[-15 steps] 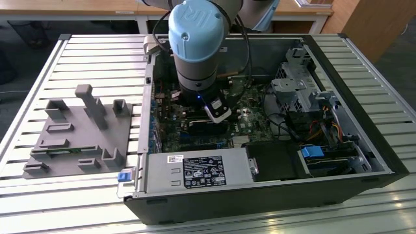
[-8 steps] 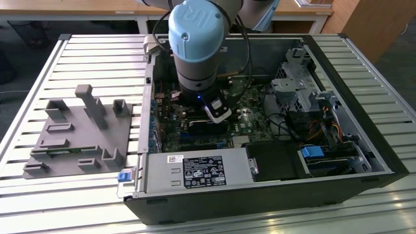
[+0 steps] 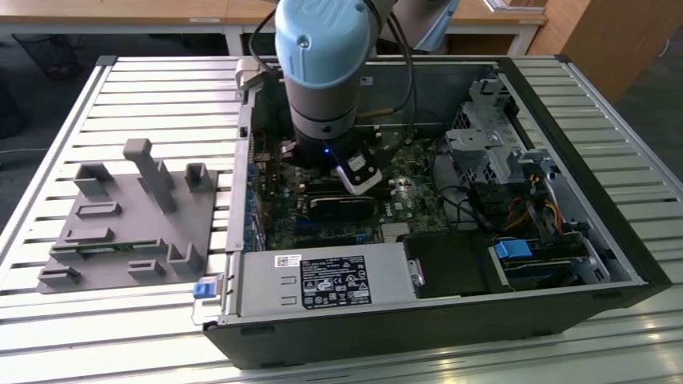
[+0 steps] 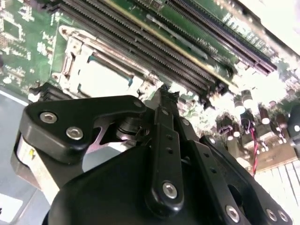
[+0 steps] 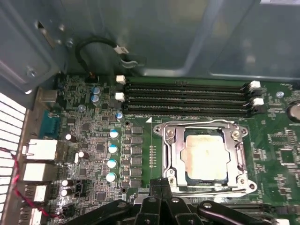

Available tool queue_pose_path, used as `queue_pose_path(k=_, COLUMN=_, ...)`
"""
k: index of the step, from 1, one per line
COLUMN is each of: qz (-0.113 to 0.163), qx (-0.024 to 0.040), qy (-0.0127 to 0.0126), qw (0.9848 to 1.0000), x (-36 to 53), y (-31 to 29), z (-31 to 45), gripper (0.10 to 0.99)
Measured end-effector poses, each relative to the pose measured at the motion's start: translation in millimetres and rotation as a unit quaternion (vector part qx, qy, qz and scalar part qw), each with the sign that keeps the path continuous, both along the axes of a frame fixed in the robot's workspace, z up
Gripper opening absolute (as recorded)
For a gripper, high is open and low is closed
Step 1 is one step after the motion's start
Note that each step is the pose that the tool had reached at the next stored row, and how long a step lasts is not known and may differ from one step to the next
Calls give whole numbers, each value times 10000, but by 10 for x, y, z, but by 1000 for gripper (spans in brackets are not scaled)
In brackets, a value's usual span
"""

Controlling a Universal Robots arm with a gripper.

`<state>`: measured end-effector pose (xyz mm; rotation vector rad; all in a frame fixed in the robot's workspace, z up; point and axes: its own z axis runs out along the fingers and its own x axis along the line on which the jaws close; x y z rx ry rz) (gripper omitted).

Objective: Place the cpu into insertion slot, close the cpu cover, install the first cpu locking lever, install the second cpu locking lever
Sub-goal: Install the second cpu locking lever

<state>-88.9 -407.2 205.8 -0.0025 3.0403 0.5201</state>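
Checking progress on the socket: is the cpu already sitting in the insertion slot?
Yes, in the first wrist view the cpu lies flat inside the insertion slot, framed by the cpu cover.

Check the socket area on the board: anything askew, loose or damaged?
Nothing stands out. The silvery-tan square cpu sits square in the silver-rimmed insertion slot, with the thin silver metal cpu cover framing it evenly. The black tool hovers beside the slot's edge, holding nothing visible. The long black memory slots look undamaged.
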Motion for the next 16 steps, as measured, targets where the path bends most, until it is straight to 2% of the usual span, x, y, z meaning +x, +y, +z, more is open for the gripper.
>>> queue_pose_path(k=3, qz=0, qx=2, qy=0, qw=10000, x=0, y=1, z=98, gripper=106)
queue_pose_path(k=7, qz=0, qx=7, qy=0, qw=10000, x=-1, y=2, z=157, gripper=106)
queue_pose_path(k=16, qz=0, qx=34, qy=0, qw=10000, x=0, y=2, z=174, gripper=106)
